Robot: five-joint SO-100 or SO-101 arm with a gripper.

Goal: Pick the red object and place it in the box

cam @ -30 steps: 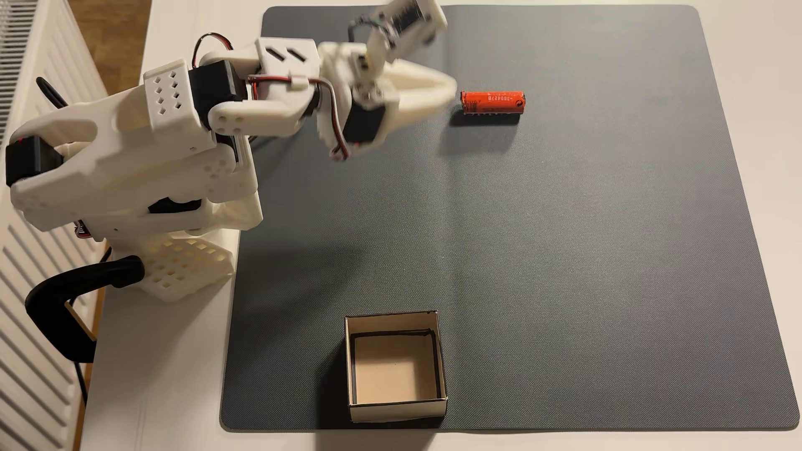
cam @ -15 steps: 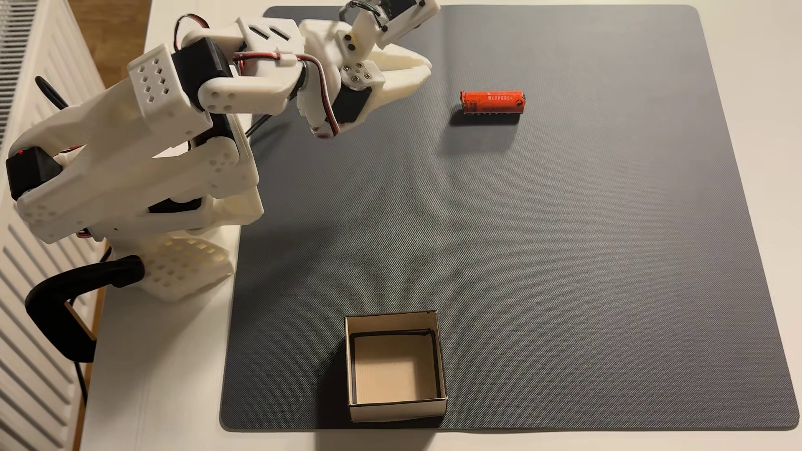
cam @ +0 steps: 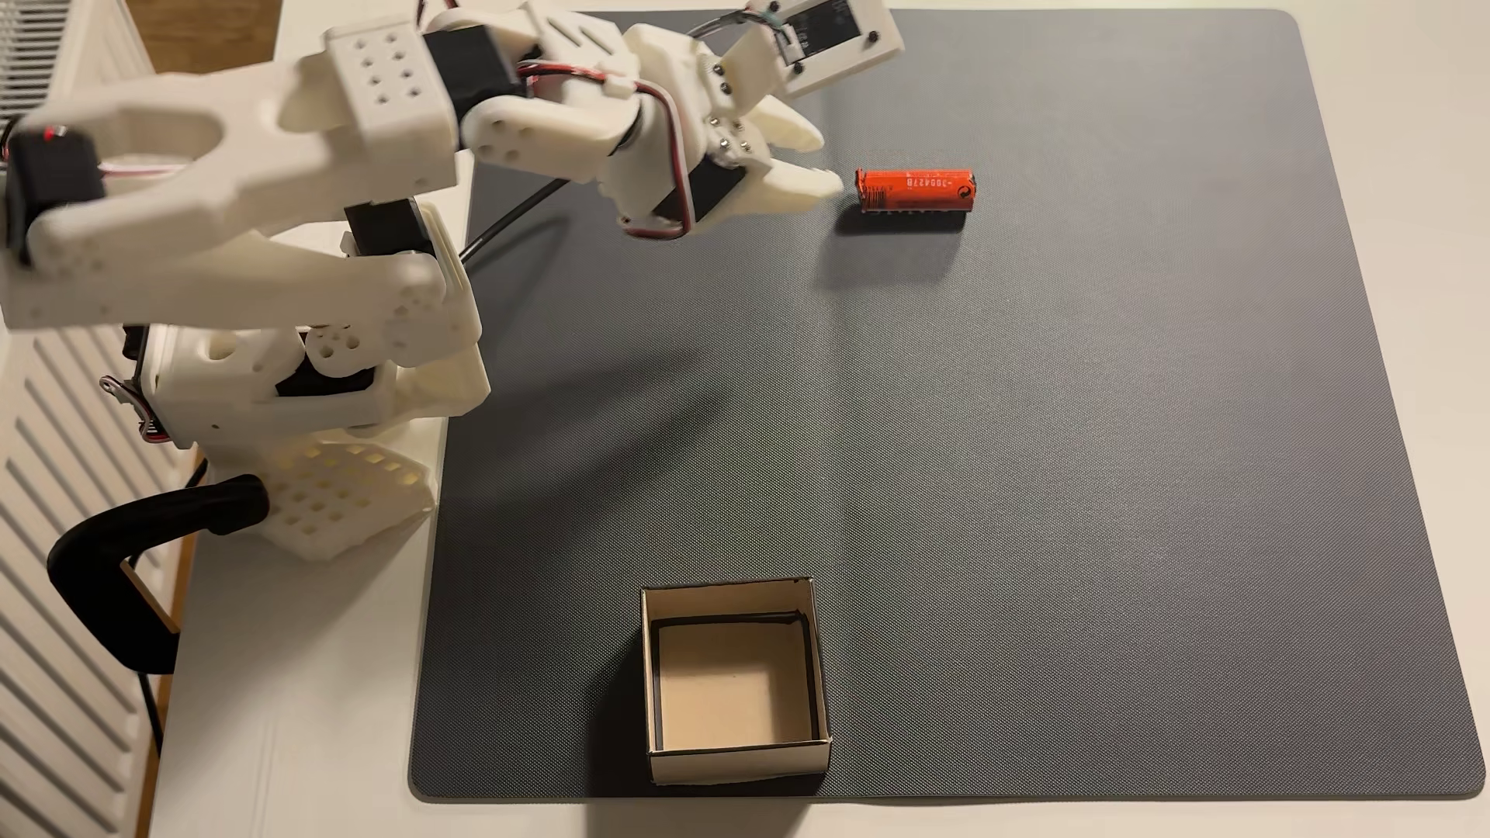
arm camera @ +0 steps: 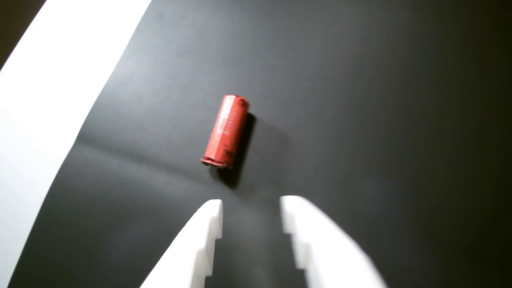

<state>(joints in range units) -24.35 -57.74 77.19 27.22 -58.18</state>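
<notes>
1. Red object (arm camera: 225, 131) lies on its side on the dark mat (arm camera: 360, 100) in the wrist view, a little above the middle of the picture, with its long axis almost upright in the picture and slightly tilted to the right.
2. Below it in the same view, the gripper (arm camera: 251, 202) enters from the bottom edge. Its two white fingers (arm camera: 200, 240) are spread, with a clear gap between them, and they hold nothing. The tips are near the lower end of the red object but do not touch it.
3. At the left of the wrist view, a white strip of the table (arm camera: 44, 100) borders the mat.
4. In the fixed view, the red object (cam: 915, 190) lies near the far edge of the mat (cam: 1048, 483), right of its middle line, with its length along that edge.
5. The gripper (cam: 830, 165) points to the red object from the left, spread open, with the nearer tip just beside the left end of the object; contact I cannot tell.
6. The box (cam: 735, 769) stands open-topped at the near edge of the mat, well apart from the red object.
7. The white arm (cam: 322, 161) reaches from its base at the left edge of the mat, where a black clamp (cam: 121, 564) sits on the table (cam: 282, 725).
</notes>
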